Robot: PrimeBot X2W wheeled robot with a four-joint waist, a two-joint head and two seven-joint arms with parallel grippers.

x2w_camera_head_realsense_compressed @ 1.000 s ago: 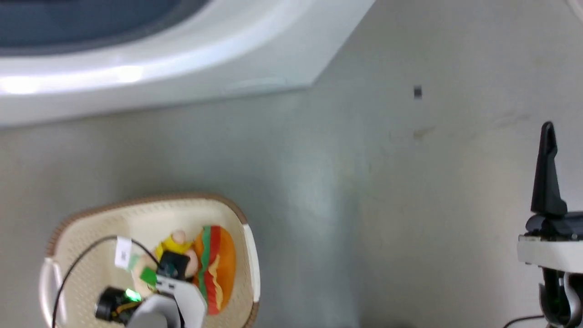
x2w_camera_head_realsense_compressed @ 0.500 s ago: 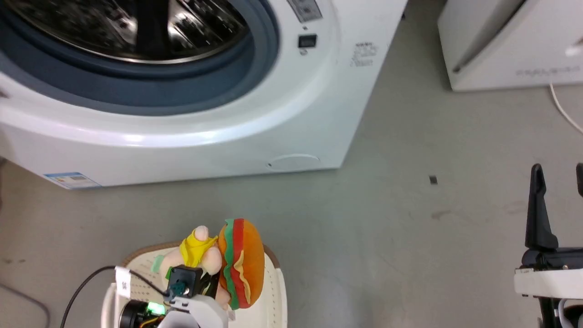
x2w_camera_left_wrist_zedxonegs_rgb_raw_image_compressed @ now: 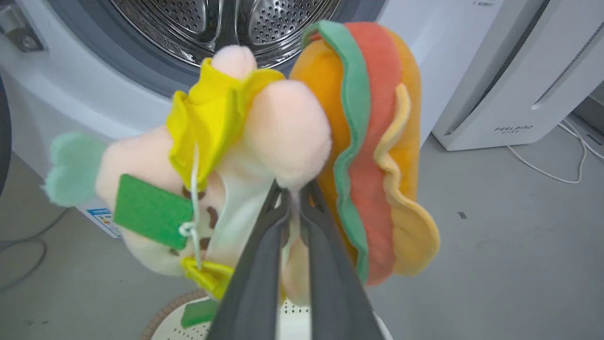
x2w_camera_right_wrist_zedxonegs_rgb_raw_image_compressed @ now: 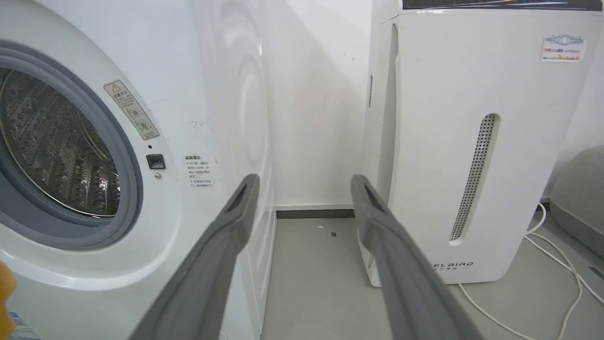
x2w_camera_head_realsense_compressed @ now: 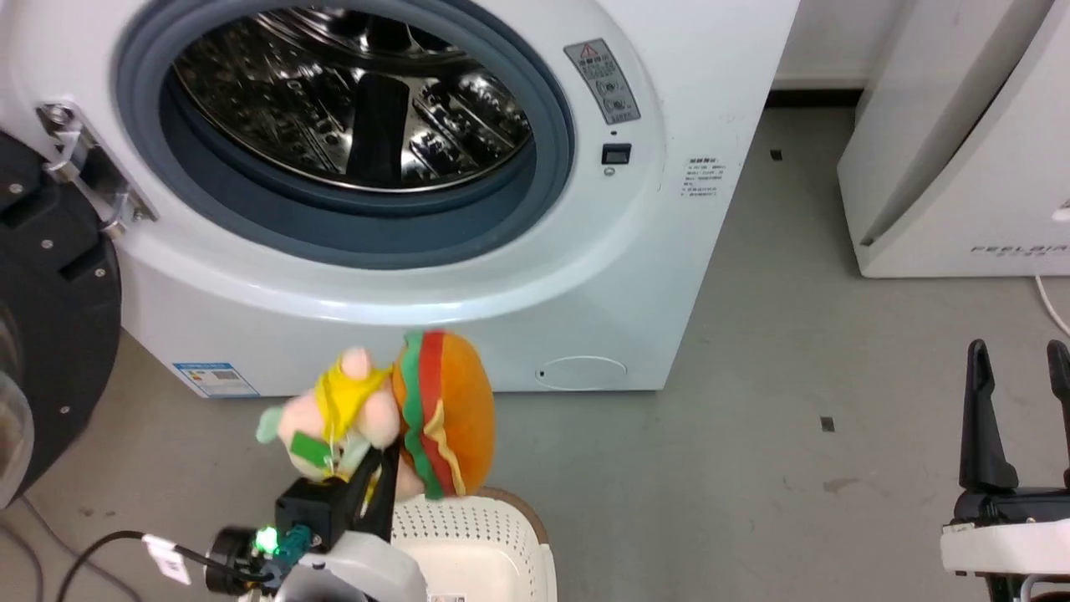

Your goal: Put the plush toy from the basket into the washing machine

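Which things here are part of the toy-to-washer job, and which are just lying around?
In the job: plush toy, clamped in left gripper; basket; washing machine.
Lying about: FEELBIRD appliance; white cable; right gripper, open, idle.

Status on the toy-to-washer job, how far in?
Done: the plush toy is lifted clear of the basket, pinched in the left end effector. In hand: it's held in front of the washing machine, outside the open porthole. Left: carry it into the drum and release. The right end effector is open, holding nothing.
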